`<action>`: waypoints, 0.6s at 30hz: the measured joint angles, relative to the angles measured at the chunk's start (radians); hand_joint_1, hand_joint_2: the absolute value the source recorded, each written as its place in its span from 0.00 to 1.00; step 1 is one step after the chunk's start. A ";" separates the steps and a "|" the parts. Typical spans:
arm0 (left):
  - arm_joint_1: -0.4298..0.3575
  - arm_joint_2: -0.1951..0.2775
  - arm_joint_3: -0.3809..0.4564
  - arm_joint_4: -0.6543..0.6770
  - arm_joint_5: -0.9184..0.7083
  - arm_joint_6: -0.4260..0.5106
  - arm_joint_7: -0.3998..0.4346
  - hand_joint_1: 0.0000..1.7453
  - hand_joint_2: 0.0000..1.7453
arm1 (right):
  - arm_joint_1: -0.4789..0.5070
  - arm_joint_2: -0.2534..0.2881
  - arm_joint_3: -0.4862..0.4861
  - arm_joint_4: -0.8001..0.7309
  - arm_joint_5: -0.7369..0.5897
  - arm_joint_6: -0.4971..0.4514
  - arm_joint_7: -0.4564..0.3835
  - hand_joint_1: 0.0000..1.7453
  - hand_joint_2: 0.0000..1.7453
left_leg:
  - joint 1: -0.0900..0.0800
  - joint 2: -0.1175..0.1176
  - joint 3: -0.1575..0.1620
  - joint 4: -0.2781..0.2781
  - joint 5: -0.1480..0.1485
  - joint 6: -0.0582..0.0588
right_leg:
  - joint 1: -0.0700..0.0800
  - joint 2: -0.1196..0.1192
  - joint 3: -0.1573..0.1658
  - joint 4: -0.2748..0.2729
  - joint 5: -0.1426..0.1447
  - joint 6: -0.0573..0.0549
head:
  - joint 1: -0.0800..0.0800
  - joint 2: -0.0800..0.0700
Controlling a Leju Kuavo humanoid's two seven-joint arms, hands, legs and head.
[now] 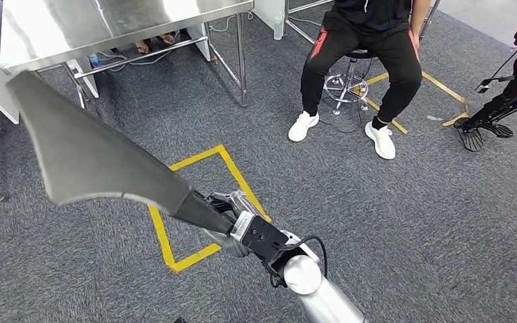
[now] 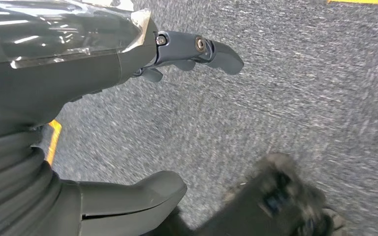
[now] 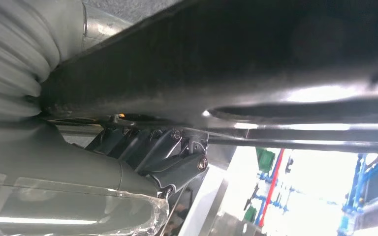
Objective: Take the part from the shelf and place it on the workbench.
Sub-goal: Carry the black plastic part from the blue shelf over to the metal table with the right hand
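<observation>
Closest to the lens in the head view, the right robot hand (image 1: 227, 217) sits at lower centre of the frame, at the end of a silver arm rising from the bottom edge. Its fingers wrap the narrow end of the part (image 1: 87, 151), a long, dark grey, blade-shaped panel that widens as it runs up and left toward the upper left of the frame. The part is held clear of the floor, tilted, with its broad end over the grey carpet (image 1: 377, 222) just in front of the steel bench (image 1: 74, 27) at upper left. In the right wrist view the part (image 3: 226, 59) crosses the whole frame, pressed against the right robot hand (image 3: 167, 157), whose dark fingers (image 3: 177, 167) close beneath it.

The left robot hand (image 2: 177, 123) hangs over the carpet in the left wrist view, thumb and dark fingers (image 2: 202, 51) spread apart with nothing between them.

Yellow tape (image 1: 232, 176) marks a square on the carpet at centre. A seated person (image 1: 363, 47) in black trousers and white shoes is at upper centre right.
</observation>
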 joint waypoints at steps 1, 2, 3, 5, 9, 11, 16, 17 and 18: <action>0.000 0.000 0.000 0.000 0.000 0.000 0.000 0.00 1.00 | 0.000 0.000 0.000 0.000 0.000 0.000 0.000 1.00 1.00 | 0.000 0.000 0.000 0.000 0.000 0.000 | 0.000 0.000 0.000 0.000 0.000 0.000 | 0.000 0.000; 0.000 0.000 0.000 0.000 0.000 0.000 0.000 0.00 1.00 | 0.000 0.000 0.000 0.000 0.000 0.000 0.000 1.00 1.00 | 0.000 0.000 0.000 0.000 0.000 0.000 | 0.000 0.000 0.000 0.000 0.000 0.000 | 0.000 0.000; 0.000 0.000 0.000 0.000 0.000 0.000 0.000 0.00 1.00 | 0.000 0.000 0.000 0.000 0.000 0.000 0.000 1.00 1.00 | 0.000 0.000 0.000 0.000 0.000 0.000 | 0.000 0.000 0.000 0.000 0.000 0.000 | 0.000 0.000; 0.000 0.000 0.000 0.000 0.000 0.000 0.000 0.00 1.00 | 0.000 0.000 0.000 0.000 0.000 0.000 0.000 1.00 1.00 | 0.000 0.000 0.000 0.000 0.000 0.000 | 0.000 0.000 0.000 0.000 0.000 0.000 | 0.000 0.000; 0.000 0.000 0.000 0.000 0.000 0.000 0.000 0.00 1.00 | 0.000 0.000 0.000 0.000 0.000 0.000 0.000 1.00 1.00 | 0.000 0.000 0.000 0.000 0.000 0.000 | 0.000 0.000 0.000 0.000 0.000 0.000 | 0.000 0.000; 0.000 0.000 0.000 0.000 0.000 0.000 0.000 0.00 1.00 | 0.000 0.000 0.000 0.000 0.000 0.000 0.000 1.00 1.00 | 0.000 0.000 -0.002 0.004 -0.001 0.000 | 0.000 0.000 0.000 0.000 0.000 0.000 | 0.000 0.000; -0.001 0.000 0.000 0.000 0.000 -0.002 -0.001 0.00 1.00 | 0.004 -0.002 -0.001 0.000 0.000 -0.001 0.001 1.00 1.00 | 0.002 0.008 -0.047 0.090 -0.024 -0.002 | 0.005 -0.009 0.001 0.000 -0.009 -0.009 | 0.000 0.000; -0.001 0.000 0.000 0.000 0.000 -0.002 -0.002 0.00 1.00 | 0.006 -0.002 -0.001 0.000 0.000 -0.001 0.001 1.00 1.00 | 0.002 0.009 -0.058 0.107 -0.022 -0.002 | 0.006 -0.013 0.002 0.000 -0.012 -0.010 | 0.000 0.000; 0.000 -0.001 0.000 0.000 -0.002 -0.003 -0.002 0.00 1.00 | 0.008 -0.002 -0.002 0.000 0.000 -0.002 0.001 1.00 1.00 | 0.003 0.010 -0.049 0.089 0.000 0.000 | 0.007 -0.017 0.007 0.000 -0.017 -0.010 | 0.000 0.000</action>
